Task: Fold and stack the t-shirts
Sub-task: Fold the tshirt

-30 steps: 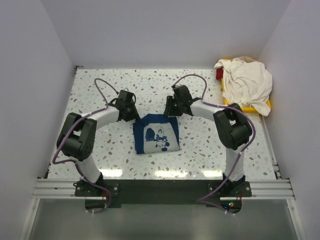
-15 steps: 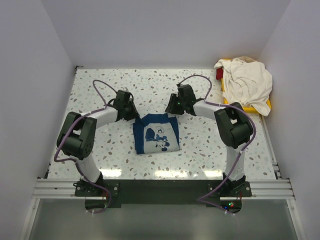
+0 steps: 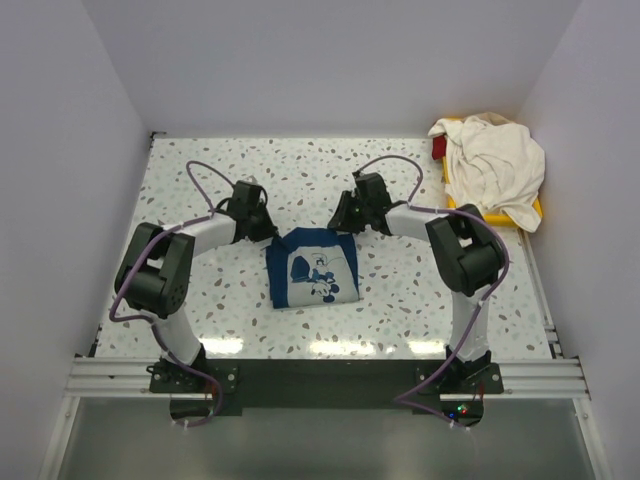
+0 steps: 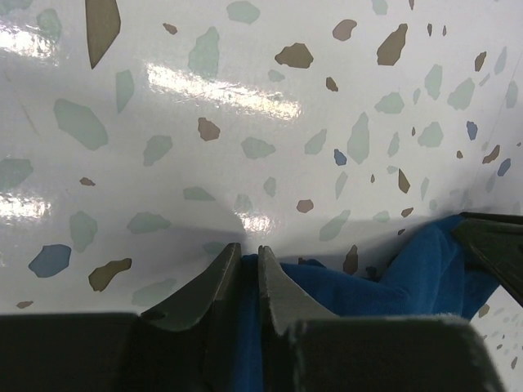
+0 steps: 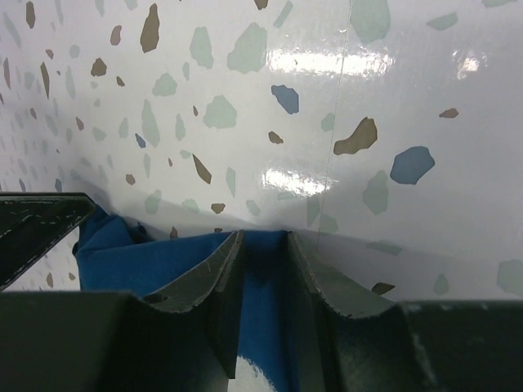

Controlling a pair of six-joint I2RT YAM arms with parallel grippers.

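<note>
The navy t-shirt (image 3: pixel 313 268), folded into a small rectangle with a white cartoon print on top, lies mid-table between the arms. My left gripper (image 3: pixel 270 235) sits at its far left corner; in the left wrist view its jaws (image 4: pixel 249 253) are pinched almost together on a ridge of the blue cloth (image 4: pixel 409 278). My right gripper (image 3: pixel 341 226) is at the far right corner. Its jaws (image 5: pixel 264 238) straddle the blue edge (image 5: pixel 131 261) with a gap left between them. The cream t-shirt (image 3: pixel 495 165) is heaped at the back right.
The cream shirt drapes over a yellow tray (image 3: pixel 538 210) in the back right corner, with something red (image 3: pixel 438 148) showing at the tray's left end. White walls enclose the speckled table (image 3: pixel 200 180) on three sides.
Both grippers have closed down on the far corners of the navy shirt, the left one more than the right. The right gripper shifted slightly toward the front. The shirt itself has not moved.
</note>
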